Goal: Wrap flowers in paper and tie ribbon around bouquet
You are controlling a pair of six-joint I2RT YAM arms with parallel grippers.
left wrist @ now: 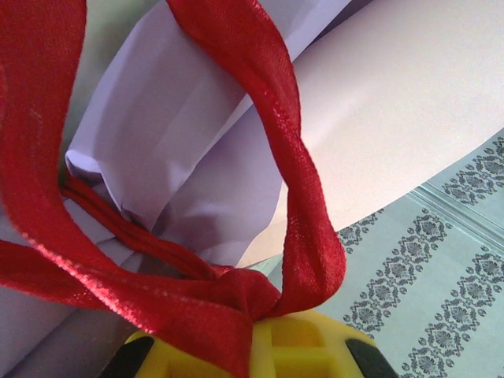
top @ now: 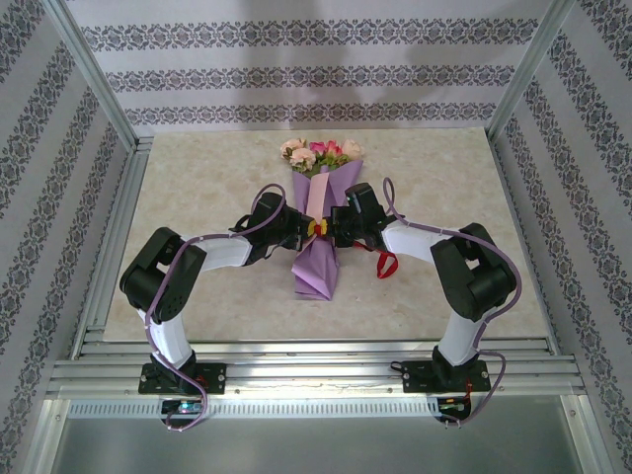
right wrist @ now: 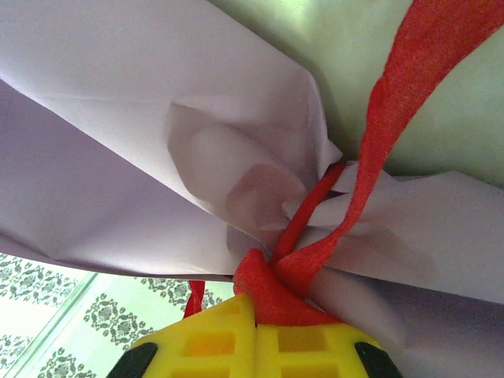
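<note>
Striped floral wallpaper (top: pixel 296 79) walls in a pale marbled table (top: pixel 197 178). At the centre of the top view lies the bouquet (top: pixel 318 259), its long axis running up and down the frame. The flowers (top: pixel 321 153) are at the upper end, and the purple paper (top: pixel 316 276) tapers, then flares again toward the lower centre.

The left gripper (top: pixel 304 229) and right gripper (top: pixel 334 229) meet at the cone's narrow waist, one on each side of it, nearly touching each other. A loose red loop of the ribbon (top: pixel 385 265) trails on the table to the lower right of the waist, on the right arm's side.

In the left wrist view, the yellow fingers (left wrist: pixel 307 342) at the bottom edge are closed tight on a bunched fold of ribbon. From there a wide loop rises over the creased paper, and a thin strand runs round the cone. In the right wrist view, the fingers (right wrist: pixel 213 339) are likewise pressed together on a gathered red knot. One band climbs to the upper right and another passes into the crumpled waist.

The tie seems to be at the tightening stage. The ribbon crosses the bouquet's axis at right angles, so any pull should run left and right in the frame, away from the waist. Both arms are equally near it.
</note>
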